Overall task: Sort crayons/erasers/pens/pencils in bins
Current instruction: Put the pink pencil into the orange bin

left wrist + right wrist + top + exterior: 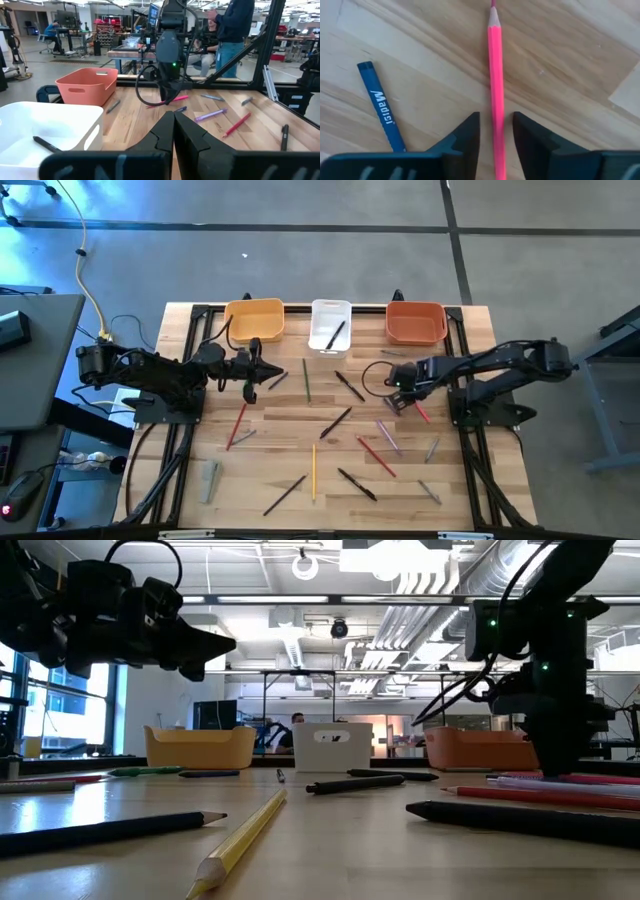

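Note:
My right gripper (496, 117) points down over the table's right half (393, 398). It is open, with one finger on each side of a pink pencil (495, 60) that lies flat on the wood; a gap shows on both sides. A blue crayon (382, 115) lies beside it. My left gripper (173, 117) is shut and empty, level above the table near the yellow-orange bin (254, 320). The white bin (330, 325) holds a black pen (335, 335). The red-orange bin (415, 322) stands at the far right.
Several pens, pencils and crayons lie scattered over the wooden table, among them a yellow pencil (313, 470) and a grey eraser (209, 478) toward the near edge. A black frame rail (470, 430) borders the table. People stand in the room beyond.

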Tool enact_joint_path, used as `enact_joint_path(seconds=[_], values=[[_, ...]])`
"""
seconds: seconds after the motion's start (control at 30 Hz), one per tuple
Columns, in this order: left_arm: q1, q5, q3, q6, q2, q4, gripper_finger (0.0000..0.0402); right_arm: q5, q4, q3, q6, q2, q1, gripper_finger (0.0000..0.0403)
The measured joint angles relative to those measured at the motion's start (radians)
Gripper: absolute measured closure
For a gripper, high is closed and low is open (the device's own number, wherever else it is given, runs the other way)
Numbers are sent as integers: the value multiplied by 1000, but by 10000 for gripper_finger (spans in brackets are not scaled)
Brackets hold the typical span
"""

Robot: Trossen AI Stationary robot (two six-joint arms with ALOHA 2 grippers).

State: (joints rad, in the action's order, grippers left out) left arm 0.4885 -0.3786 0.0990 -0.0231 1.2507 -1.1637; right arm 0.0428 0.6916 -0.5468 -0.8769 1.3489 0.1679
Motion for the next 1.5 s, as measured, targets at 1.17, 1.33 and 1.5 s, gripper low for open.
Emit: enact_joint_path(seconds=[1.17,1.33,1.5], values=[[0,4,0,-1,0,-1,401,228,-14,-285,452,-175,61,386],[0,4,0,-11,0,-2,401,360,-23,-372,641,-175,188,386],[0,4,0,-11,0,-2,401,409,-108,-370,851,-175,375,386]])
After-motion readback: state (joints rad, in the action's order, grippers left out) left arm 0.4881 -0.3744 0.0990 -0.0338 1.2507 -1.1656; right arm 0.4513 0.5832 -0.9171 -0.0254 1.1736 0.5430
